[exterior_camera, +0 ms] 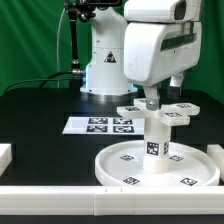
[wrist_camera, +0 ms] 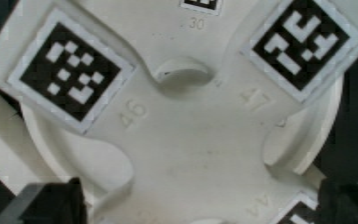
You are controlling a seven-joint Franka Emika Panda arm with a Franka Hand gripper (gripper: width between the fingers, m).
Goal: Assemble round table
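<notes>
A black table [exterior_camera: 40,110] is seen before a green backdrop. The cylinder [exterior_camera: 155,138] is stood upright on the round disc [exterior_camera: 120,165], capped by the cross-shaped piece [exterior_camera: 160,110]. The gripper [exterior_camera: 150,100] is spread open, grasping nothing.

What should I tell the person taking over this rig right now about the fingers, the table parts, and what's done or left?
Gripper: open, holding nothing, directly above the cross-shaped piece; its dark fingers show at the wrist view's edge.
Parts: the round disc lies flat on the black table; the short cylinder stands upright at its centre; the cross-shaped piece sits on top of the cylinder.
Done: all three parts are stacked.
Left: I cannot tell whether the cross is fully tightened; check that first.
The marker board lies behind the disc.
</notes>
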